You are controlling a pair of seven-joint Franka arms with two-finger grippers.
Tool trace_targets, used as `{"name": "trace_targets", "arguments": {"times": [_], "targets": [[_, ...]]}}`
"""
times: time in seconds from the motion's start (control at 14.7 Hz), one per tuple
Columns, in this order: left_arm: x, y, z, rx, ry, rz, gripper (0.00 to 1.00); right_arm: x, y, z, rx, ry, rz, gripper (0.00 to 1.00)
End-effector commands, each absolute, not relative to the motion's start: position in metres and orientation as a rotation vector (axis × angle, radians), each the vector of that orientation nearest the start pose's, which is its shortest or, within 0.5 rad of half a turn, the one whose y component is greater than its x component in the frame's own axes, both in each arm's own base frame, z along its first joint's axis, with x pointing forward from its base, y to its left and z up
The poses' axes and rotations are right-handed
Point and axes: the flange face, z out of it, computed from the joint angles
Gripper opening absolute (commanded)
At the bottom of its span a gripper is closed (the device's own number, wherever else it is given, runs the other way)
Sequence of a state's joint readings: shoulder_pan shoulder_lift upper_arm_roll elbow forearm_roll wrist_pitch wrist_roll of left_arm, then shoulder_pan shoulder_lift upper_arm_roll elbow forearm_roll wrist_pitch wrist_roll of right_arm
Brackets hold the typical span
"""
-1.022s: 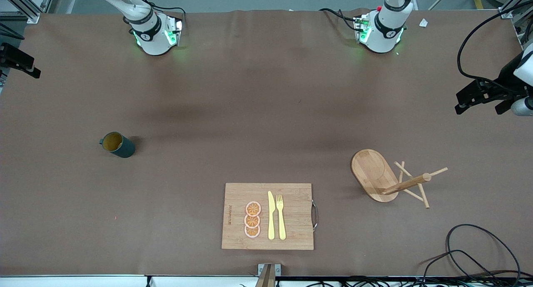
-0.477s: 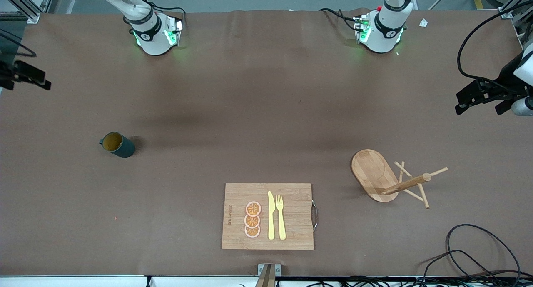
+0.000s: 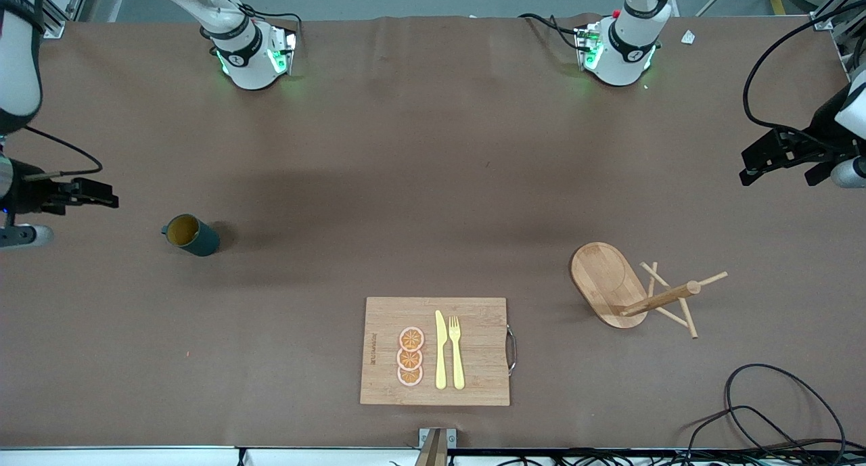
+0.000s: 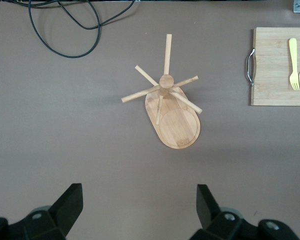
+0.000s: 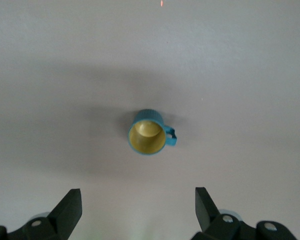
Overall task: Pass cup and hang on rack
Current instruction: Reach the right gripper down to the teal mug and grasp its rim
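Brown paper-like covering spans the whole table (image 3: 419,182), and the two arms reach in from its opposite short ends.

Next in size is the wooden cutting board (image 3: 385,317), lying flat close to the front camera, about midway between the two ends of the table. It has a metal handle (image 3: 512,350) on the side toward the left arm's end. On it lie three orange slices (image 3: 410,357) in a row, a yellow knife (image 3: 440,351) and a yellow fork (image 3: 457,352) side by side.

The rack (image 3: 612,283) stands upright toward the left arm's end of the table, a little farther from the front camera than the board and well apart from it. Its oval base sits flat, its post rises from one end of the oval, and thin pegs fan out near the top, as the left wrist view shows from above (image 4: 172,107).

The left gripper (image 3: 761,161) hangs above the left arm's end of the table, fingers spread wide and empty, with the rack below and ahead of its wrist camera.

The right gripper (image 3: 91,195) hangs over the right arm's end, high above the cup, also spread wide with nothing in it.

Black cables (image 3: 771,412) coil at the table's corner nearest the camera.

The cup (image 3: 192,235) stands upright on the table toward the right arm's end, far from the rack, its yellowish inside showing (image 5: 148,134) and its small handle pointing toward the right gripper.
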State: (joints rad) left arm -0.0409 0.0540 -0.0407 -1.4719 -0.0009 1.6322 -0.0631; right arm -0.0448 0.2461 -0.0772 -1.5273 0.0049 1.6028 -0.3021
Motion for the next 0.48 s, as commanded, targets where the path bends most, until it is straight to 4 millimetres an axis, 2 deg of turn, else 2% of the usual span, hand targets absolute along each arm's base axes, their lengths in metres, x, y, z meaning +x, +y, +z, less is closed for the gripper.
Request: {"name": "trace_targets", "arguments": {"times": [0.0, 0.2, 0.41], "targets": [[0.579, -0.045, 0.651, -3.155, 0.046, -0.183, 1.00, 0.611, -0.073, 0.457, -3.066, -0.440, 0.246, 1.00], [0.579, -0.045, 0.651, -3.155, 0.046, -0.183, 1.00, 0.604, -0.082, 0.404, -3.044, -0.584, 0.186, 1.00], [0.579, -0.045, 0.651, -3.156, 0.046, -0.183, 1.00, 0.593, -0.090, 0.358, -2.985, -0.839, 0.148, 1.00]]}}
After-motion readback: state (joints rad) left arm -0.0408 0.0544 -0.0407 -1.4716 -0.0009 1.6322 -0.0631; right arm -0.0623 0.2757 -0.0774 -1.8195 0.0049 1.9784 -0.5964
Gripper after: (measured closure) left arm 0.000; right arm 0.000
